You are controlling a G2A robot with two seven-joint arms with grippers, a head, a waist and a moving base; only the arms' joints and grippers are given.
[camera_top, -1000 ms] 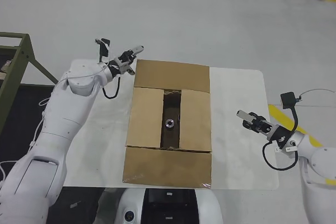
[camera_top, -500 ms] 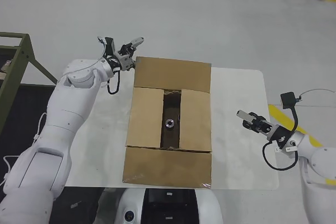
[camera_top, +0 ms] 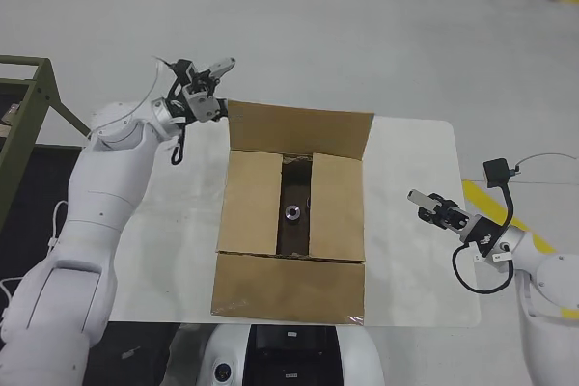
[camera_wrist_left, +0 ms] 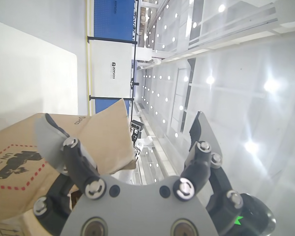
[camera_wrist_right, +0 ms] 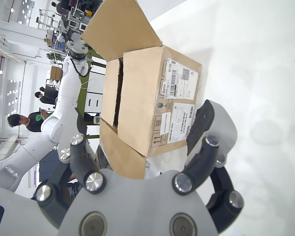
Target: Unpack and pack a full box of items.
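Just 1 box point(camera_top: 254, 203), 1 obj point(camera_top: 292, 212) inside

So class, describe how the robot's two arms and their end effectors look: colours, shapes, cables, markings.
Both the left arm and right arm have smooth, rounded white shells with black wrists and looping black cables. The left end effector and right end effector each have a grey metal plate, silver screws, black links and two grey fingers with black pads.
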